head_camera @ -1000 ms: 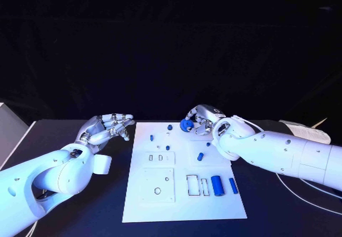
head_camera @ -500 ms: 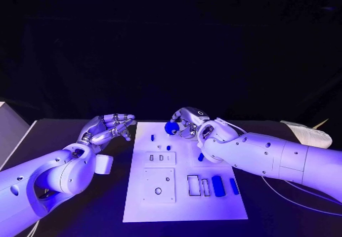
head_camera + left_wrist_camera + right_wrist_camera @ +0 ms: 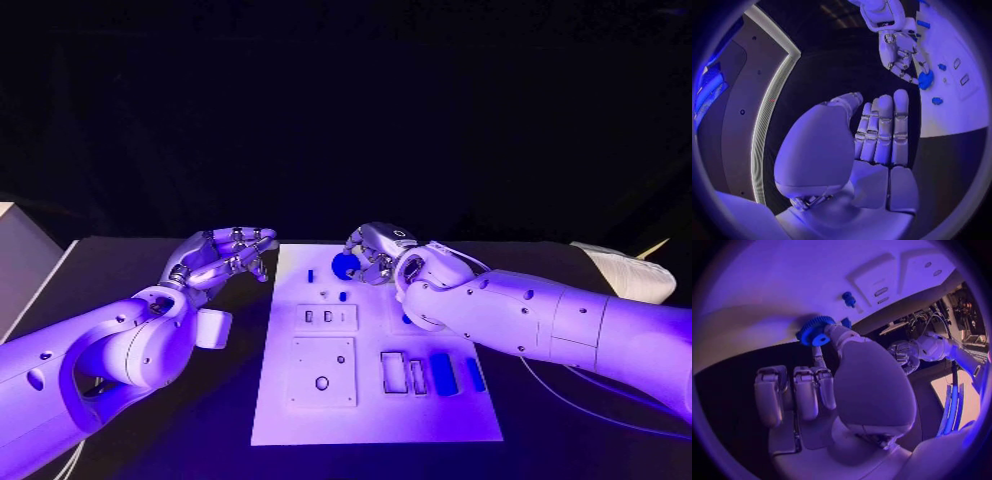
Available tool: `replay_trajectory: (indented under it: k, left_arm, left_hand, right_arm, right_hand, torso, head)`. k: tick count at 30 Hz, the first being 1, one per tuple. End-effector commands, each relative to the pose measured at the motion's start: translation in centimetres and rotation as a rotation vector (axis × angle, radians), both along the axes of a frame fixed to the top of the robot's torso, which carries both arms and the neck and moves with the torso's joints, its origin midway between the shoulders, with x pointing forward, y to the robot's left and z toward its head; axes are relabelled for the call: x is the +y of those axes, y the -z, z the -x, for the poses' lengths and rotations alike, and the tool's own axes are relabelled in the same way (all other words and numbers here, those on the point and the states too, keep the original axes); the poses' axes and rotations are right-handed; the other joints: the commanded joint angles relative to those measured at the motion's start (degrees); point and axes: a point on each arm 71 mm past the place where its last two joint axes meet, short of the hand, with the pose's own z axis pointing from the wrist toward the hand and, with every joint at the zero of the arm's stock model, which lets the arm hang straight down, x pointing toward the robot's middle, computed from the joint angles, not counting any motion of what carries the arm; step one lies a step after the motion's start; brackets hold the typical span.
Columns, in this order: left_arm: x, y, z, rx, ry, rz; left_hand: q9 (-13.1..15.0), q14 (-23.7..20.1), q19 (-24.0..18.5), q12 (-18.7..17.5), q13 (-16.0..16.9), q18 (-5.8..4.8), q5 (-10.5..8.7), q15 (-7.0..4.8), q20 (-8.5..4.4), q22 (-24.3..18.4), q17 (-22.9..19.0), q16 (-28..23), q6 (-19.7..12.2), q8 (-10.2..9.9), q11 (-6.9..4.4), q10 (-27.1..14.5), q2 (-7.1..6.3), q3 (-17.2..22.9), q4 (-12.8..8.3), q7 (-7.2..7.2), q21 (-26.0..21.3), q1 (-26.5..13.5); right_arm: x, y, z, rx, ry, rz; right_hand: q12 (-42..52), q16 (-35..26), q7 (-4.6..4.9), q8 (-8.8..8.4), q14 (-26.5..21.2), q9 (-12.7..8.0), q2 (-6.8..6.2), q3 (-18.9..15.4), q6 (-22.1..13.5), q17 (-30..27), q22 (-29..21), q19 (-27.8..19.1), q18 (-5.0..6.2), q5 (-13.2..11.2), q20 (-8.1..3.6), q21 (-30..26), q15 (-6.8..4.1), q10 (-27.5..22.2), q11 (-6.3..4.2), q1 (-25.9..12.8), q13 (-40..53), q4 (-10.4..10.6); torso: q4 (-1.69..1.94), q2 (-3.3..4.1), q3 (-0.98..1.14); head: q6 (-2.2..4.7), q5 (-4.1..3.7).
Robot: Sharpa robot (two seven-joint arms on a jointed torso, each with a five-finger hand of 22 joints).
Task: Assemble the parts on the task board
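Gear [image 3: 346, 265], blue and toothed with a hole through its middle, sits pinched at the fingertips of the right hand [image 3: 378, 252], over the far edge of the white board [image 3: 375, 420]. From the right wrist camera the gear [image 3: 815, 331] shows at the hand's [image 3: 848, 370] tips, held between the thumb and a finger while the other fingers lie curled near the palm. Seen from the head, the gear is at about 8 o'clock from the middle of that hand, on the side facing the left hand [image 3: 221, 256].

The left hand hovers off the board's far left corner, holding nothing, its fingers [image 3: 882, 130] lying side by side and bent slightly inward, the thumb a little apart from them. The left wrist camera also catches the right hand [image 3: 901, 52] with the gear [image 3: 926, 80] at its tips, above the board [image 3: 954, 115].

On the board, small blue pegs [image 3: 342, 295] stand near the far end, at about 6 o'clock from the gear. Nearer the robot, two long blue pieces [image 3: 443, 373] lie side by side to the right of rectangular slots [image 3: 391, 371]. A square block [image 3: 322, 372] with an oval hole sits at the near left.
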Motion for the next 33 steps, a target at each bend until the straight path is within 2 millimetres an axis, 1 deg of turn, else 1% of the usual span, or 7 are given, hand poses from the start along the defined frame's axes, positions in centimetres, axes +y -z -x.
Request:
replay_trajectory:
  k: [1, 15, 22, 26, 27, 29, 33]
  left_arm:
    - [-0.21, -0.11, 0.04, -0.008, 0.015, 0.004]
    - [-0.14, -0.18, 0.13, -0.008, 0.013, 0.003]
    - [-0.15, -0.19, 0.14, -0.008, 0.013, 0.003]
    - [-0.12, -0.18, 0.13, -0.007, 0.012, 0.002]
    - [-0.11, -0.18, 0.13, -0.007, 0.012, 0.002]
    - [-0.08, -0.17, 0.12, -0.007, 0.011, 0.001]
    - [-0.03, -0.17, 0.12, -0.007, 0.01, 0.001]
  left_hand:
    - [0.1, -0.3, -0.4, 0.3, 0.1, 0.36, -0.18, 0.01, 0.16, 0.1, 0.0, 0.3, -0.5, 0.2, 0.11, -0.3, 0.29, 0.2, 0.0, -0.01, 0.1, -0.5]
    - [0.1, -0.3, -0.4, 0.3, 0.1, 0.36, -0.18, 0.01, 0.16, 0.1, 0.0, 0.3, -0.5, 0.2, 0.11, -0.3, 0.29, 0.2, 0.0, -0.01, 0.1, -0.5]
    - [0.1, -0.3, -0.4, 0.3, 0.1, 0.36, -0.18, 0.01, 0.16, 0.1, 0.0, 0.3, -0.5, 0.2, 0.11, -0.3, 0.29, 0.2, 0.0, -0.01, 0.1, -0.5]
    - [0.1, -0.3, -0.4, 0.3, 0.1, 0.36, -0.18, 0.01, 0.16, 0.1, 0.0, 0.3, -0.5, 0.2, 0.11, -0.3, 0.29, 0.2, 0.0, -0.01, 0.1, -0.5]
    - [0.1, -0.3, -0.4, 0.3, 0.1, 0.36, -0.18, 0.01, 0.16, 0.1, 0.0, 0.3, -0.5, 0.2, 0.11, -0.3, 0.29, 0.2, 0.0, -0.01, 0.1, -0.5]
    - [0.1, -0.3, -0.4, 0.3, 0.1, 0.36, -0.18, 0.01, 0.16, 0.1, 0.0, 0.3, -0.5, 0.2, 0.11, -0.3, 0.29, 0.2, 0.0, -0.01, 0.1, -0.5]
    - [0.1, -0.3, -0.4, 0.3, 0.1, 0.36, -0.18, 0.01, 0.16, 0.1, 0.0, 0.3, -0.5, 0.2, 0.11, -0.3, 0.29, 0.2, 0.0, -0.01, 0.1, -0.5]
  right_arm:
    - [0.33, 0.35, 0.07, 0.024, -0.014, 0.033]
    - [0.48, 0.53, -0.61, 0.02, 0.008, 0.047]
    - [0.88, 0.73, -0.84, 0.036, 0.0, 0.056]
    - [1.02, 0.91, -0.85, 0.055, -0.01, 0.057]
    - [1.01, 0.93, -0.86, 0.057, -0.011, 0.058]
    - [0.96, 0.97, -0.87, 0.061, -0.013, 0.058]
    - [0.67, 1.04, -0.9, 0.066, -0.012, 0.059]
  right_hand:
    - [0.1, 0.2, -0.72, 0.4, 6.1, 0.6, 0.01, 0.3, 0.8, 15.1, 13.0, 5.1, -1.13, -0.3, -0.32, 0.0, -0.28, 6.1, -0.23, -0.7, 15.1, -0.1]
    - [0.1, 0.2, -0.55, 0.15, 6.1, 0.5, -0.25, 0.3, 0.3, 15.1, 12.9, 5.1, -1.11, -0.7, -0.26, 0.0, -0.18, 6.1, -0.08, -1.4, 15.1, -0.1]
    - [0.1, 0.2, 0.07, -0.78, 6.1, 0.0, -0.87, -0.4, -1.3, 15.1, 12.8, 5.0, -1.08, -1.7, 0.13, -0.2, 0.31, 6.1, 0.47, -3.1, 15.1, 0.2]
    - [0.1, 0.2, 0.26, -1.21, 6.1, -0.1, -0.71, -3.1, -2.1, 15.1, 12.8, 5.0, -1.07, -1.5, 0.54, -0.2, 0.68, 6.1, 0.7, -6.3, 15.1, 1.9]
    - [0.1, 0.2, 0.29, -1.35, 6.1, -0.2, -0.64, -4.0, -2.4, 15.1, 12.8, 5.0, -1.06, -2.6, 0.6, -0.2, 0.73, 6.1, 0.73, -6.8, 15.1, 2.2]
    - [0.1, 0.2, 0.65, -2.19, 6.1, -0.5, 0.62, -9.6, -3.9, 15.1, 12.9, 5.0, -1.08, -8.3, 0.93, -0.1, 1.11, 6.1, 1.11, -7.9, 15.1, 3.9]
    - [0.1, 0.2, 1.02, -2.84, 6.1, -0.7, 1.93, -14.4, -4.6, 15.1, 12.9, 5.0, -1.1, -9.2, 1.24, -0.1, 1.39, 6.1, 1.42, -8.4, 15.1, 4.2]
  torso:
    - [-0.04, -0.04, 0.06]
    - [-0.06, 0.03, 0.05]
    - [-0.05, 0.0, 0.06]
    - [-0.06, 0.02, 0.1]
    - [-0.08, 0.02, 0.1]
    - [-0.09, 0.01, 0.11]
    - [-0.16, -0.02, 0.14]
  head:
    - [-0.03, 0.13]
    - [0.29, 0.4]
    - [0.21, 0.41]
    - [0.07, 0.5]
    - [0.07, 0.53]
    - [0.1, 0.54]
    - [0.02, 0.56]
